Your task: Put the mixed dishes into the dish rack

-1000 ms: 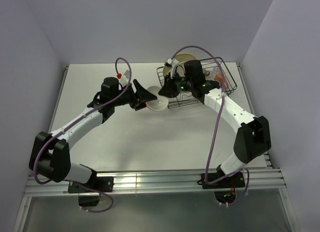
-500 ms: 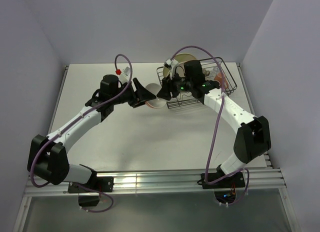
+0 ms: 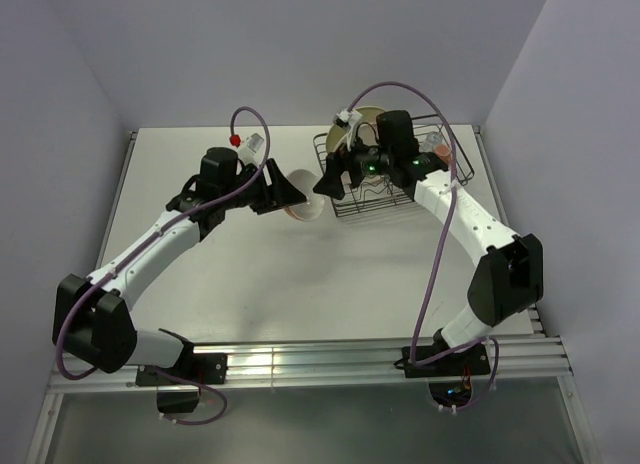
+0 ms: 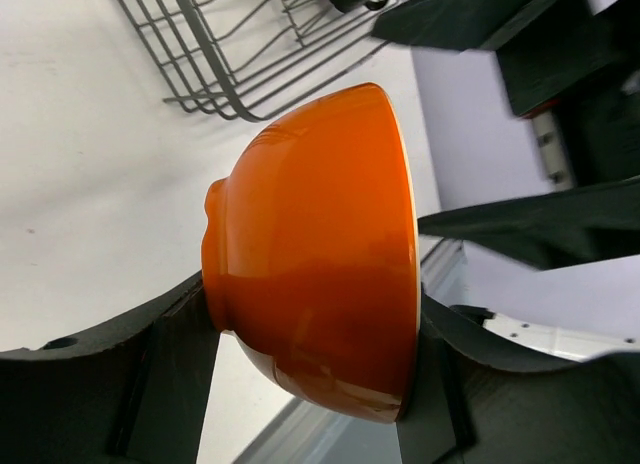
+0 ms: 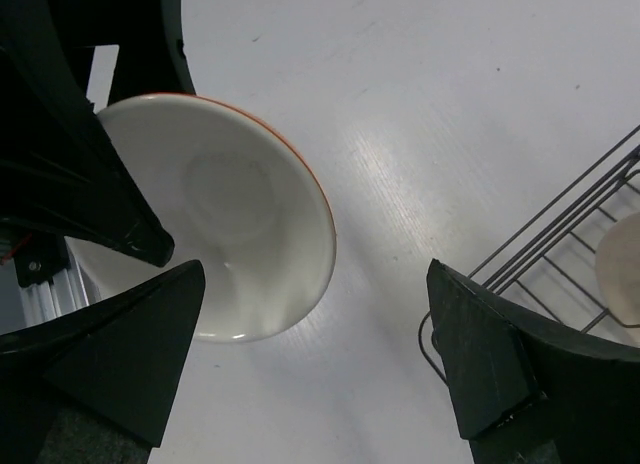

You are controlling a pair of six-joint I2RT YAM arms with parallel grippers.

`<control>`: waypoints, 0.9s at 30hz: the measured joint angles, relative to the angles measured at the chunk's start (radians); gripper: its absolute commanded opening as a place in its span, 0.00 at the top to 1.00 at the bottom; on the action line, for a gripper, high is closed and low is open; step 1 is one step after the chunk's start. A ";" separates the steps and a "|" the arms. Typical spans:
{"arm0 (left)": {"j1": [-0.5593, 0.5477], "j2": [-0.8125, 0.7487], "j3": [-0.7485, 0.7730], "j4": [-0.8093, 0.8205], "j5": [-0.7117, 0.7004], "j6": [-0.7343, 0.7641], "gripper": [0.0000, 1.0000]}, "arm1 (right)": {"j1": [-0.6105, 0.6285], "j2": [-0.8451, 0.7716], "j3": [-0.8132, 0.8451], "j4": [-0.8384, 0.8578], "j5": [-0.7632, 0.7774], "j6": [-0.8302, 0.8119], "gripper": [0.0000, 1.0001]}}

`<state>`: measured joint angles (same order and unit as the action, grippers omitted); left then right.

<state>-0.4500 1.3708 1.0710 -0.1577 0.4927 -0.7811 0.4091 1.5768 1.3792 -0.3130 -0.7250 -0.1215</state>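
A bowl [image 3: 303, 209], white inside and orange outside [image 4: 320, 254], hangs on its side just left of the dish rack [image 3: 460, 162]. My left gripper [image 3: 290, 192] is shut on it, one finger against its foot and the other against its rim [image 4: 310, 374]. My right gripper [image 3: 328, 180] stands wide open between the bowl and the rack, with nothing between its fingers [image 5: 315, 284]. The bowl's white inside [image 5: 220, 214] faces it. The black wire rack [image 5: 580, 224] holds a cream plate [image 3: 366, 118] at its back and a pink dish [image 3: 441, 156] on its right.
The rack's near left corner [image 4: 230, 54] lies close to the bowl. The right arm reaches over the rack [image 3: 430, 189]. White table [image 3: 300, 284] spreads in front of both grippers. A cable with a red tip [image 3: 236, 140] loops above the left wrist.
My right gripper has opened and let go of the bowl. The left gripper keeps the bowl and has shifted slightly left.
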 measured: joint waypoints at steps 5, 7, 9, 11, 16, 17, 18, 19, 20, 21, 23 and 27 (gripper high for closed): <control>-0.015 0.000 0.041 -0.061 -0.043 0.097 0.70 | -0.055 -0.004 0.065 -0.026 -0.048 -0.026 0.00; -0.032 0.002 0.069 -0.087 -0.061 0.151 0.69 | -0.082 -0.012 0.081 -0.040 -0.063 -0.033 0.00; -0.050 0.015 0.113 -0.119 -0.076 0.207 0.70 | -0.116 -0.021 0.090 -0.051 -0.080 -0.034 0.00; -0.072 0.042 0.176 -0.143 -0.090 0.269 0.71 | -0.166 -0.034 0.093 -0.059 -0.096 -0.033 0.00; -0.120 0.140 0.349 -0.195 -0.126 0.438 0.71 | -0.299 -0.064 0.084 -0.068 -0.124 -0.031 0.00; -0.128 0.162 0.381 -0.206 -0.132 0.472 0.71 | -0.323 -0.073 0.073 -0.068 -0.130 -0.031 0.00; -0.137 0.186 0.414 -0.214 -0.138 0.508 0.71 | -0.350 -0.084 0.059 -0.070 -0.135 -0.031 0.00; -0.149 0.212 0.450 -0.225 -0.147 0.543 0.71 | -0.369 -0.093 0.045 -0.069 -0.136 -0.031 0.00; -0.160 0.239 0.485 -0.234 -0.155 0.580 0.71 | -0.391 -0.103 0.027 -0.069 -0.137 -0.033 0.00; -0.170 0.264 0.513 -0.237 -0.161 0.611 0.72 | -0.410 -0.111 0.009 -0.070 -0.140 -0.033 0.00; -0.190 0.319 0.583 -0.263 -0.179 0.677 0.73 | -0.450 -0.124 -0.025 -0.070 -0.148 -0.033 0.00; -0.223 0.455 0.754 -0.307 -0.219 0.797 0.73 | -0.516 -0.133 -0.075 -0.069 -0.168 -0.029 0.00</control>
<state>-0.6731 1.8263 1.8252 -0.4644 0.2737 0.0162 -0.1070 1.4437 1.3041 -0.3817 -0.8932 -0.1501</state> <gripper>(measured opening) 0.624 0.997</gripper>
